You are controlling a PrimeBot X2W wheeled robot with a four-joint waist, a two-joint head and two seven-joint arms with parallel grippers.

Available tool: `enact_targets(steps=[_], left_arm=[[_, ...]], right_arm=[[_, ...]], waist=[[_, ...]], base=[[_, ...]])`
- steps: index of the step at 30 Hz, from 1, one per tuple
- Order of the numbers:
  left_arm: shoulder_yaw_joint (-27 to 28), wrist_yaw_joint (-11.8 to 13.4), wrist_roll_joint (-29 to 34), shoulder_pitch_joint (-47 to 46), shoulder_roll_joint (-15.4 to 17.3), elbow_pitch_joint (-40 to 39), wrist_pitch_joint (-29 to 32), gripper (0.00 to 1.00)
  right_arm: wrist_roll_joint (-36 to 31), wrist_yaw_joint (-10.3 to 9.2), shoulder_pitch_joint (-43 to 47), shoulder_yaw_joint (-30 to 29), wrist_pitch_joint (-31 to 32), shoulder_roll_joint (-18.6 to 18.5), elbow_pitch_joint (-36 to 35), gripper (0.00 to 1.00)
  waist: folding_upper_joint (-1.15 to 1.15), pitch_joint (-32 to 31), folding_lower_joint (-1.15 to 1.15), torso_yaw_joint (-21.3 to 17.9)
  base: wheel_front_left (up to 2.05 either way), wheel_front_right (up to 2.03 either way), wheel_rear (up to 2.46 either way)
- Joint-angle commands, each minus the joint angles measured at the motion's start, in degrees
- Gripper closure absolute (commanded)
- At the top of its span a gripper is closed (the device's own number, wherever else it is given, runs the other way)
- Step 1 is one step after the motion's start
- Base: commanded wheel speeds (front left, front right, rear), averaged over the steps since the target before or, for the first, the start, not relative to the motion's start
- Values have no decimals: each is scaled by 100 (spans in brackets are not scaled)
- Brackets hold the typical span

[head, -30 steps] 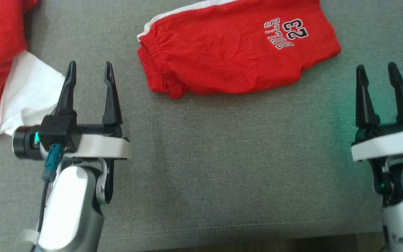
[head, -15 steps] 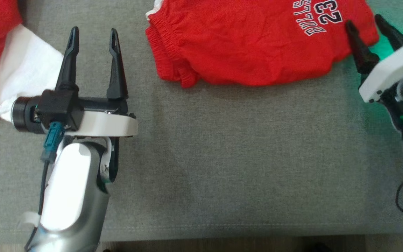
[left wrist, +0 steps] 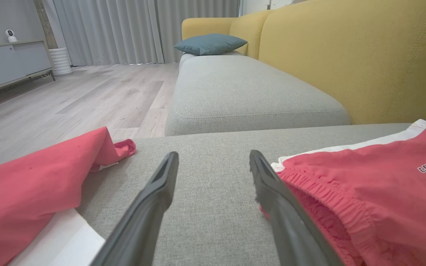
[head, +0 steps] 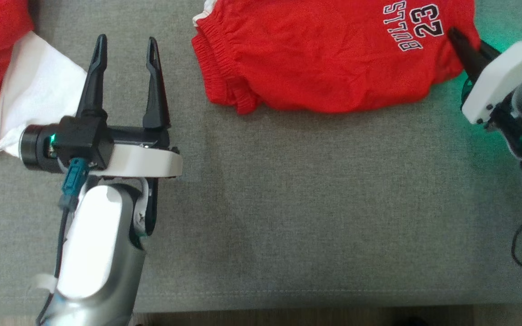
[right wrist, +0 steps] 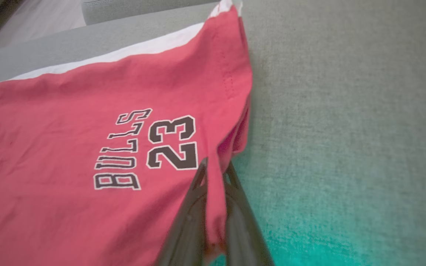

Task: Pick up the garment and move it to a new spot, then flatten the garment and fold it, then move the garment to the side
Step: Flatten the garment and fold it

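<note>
1. We see the shorts (head: pixel 324 59), red with a white side stripe and "BULLS 23" printed in black. They lie on the grey seat (head: pixel 311 203) along the top of the head view, from the middle across to the right.
2. Their elastic waistband end points to the robot's left and the printed leg end to its right.
3. Our right tool (head: pixel 465 38) is pinched narrow on the leg edge, just beside the "23". In the right wrist view a fold of the shorts (right wrist: pixel 68 147) runs up between the two fingers of this tool (right wrist: pixel 216 164).
4. A green glow falls on the seat (right wrist: pixel 346 111) beside that tool.
5. Our left tool (head: pixel 127 38) stands wide and holds nothing. It is over bare seat, between the shorts and a second garment (head: pixel 34 86).
6. In the left wrist view the left tool (left wrist: pixel 213 153) points along the seat (left wrist: pixel 213 207), and the waistband of the shorts (left wrist: pixel 364 199) lies just beside its right-hand finger.
7. The second garment (left wrist: pixel 20 188), red with a white part, lies crumpled at the seat's left side. We cannot tell whether the left tool touches it.
8. Beyond, the left wrist view shows a yellow backrest (left wrist: pixel 346 55), a blue pillow (left wrist: pixel 209 43) and a wooden floor (left wrist: pixel 87 96).
</note>
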Motion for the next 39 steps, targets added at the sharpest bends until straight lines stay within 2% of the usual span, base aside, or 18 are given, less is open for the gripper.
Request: enact_targets(steps=[1,11,24,31,35,39], left_arm=[[198,-16,41,-50,76,-154,-29,0],[276,-37,47,156,68,-34,-29,0],[138,-121,34,289,17,81,-29,0],[99,-142,8,345,-7,154,-29,0],[80,-147,-19,379,-22,168,-29,0],[34,-139,-43,402,-40,174,-29,0]], right_arm=[[55,37,329,21,-100,-8,-175,100],[85,37,1499,-457,-745,70,-488,100],[33,37,1521,-573,-959,-27,-181,100],[-368,37,825,8,-622,60,-861,100],[-427,37,354,690,-361,361,-1170,100],[-320,37,54,1325,-343,826,-1058,100]], waist=[[0,-54,0,-7],[0,-469,0,-138],[0,-737,0,-96],[0,-987,0,-21],[0,-1102,0,74],[0,-1175,0,224]], base=[[0,0,0],[0,0,0],[0,0,0],[0,0,0],[0,0,0],[0,0,0]])
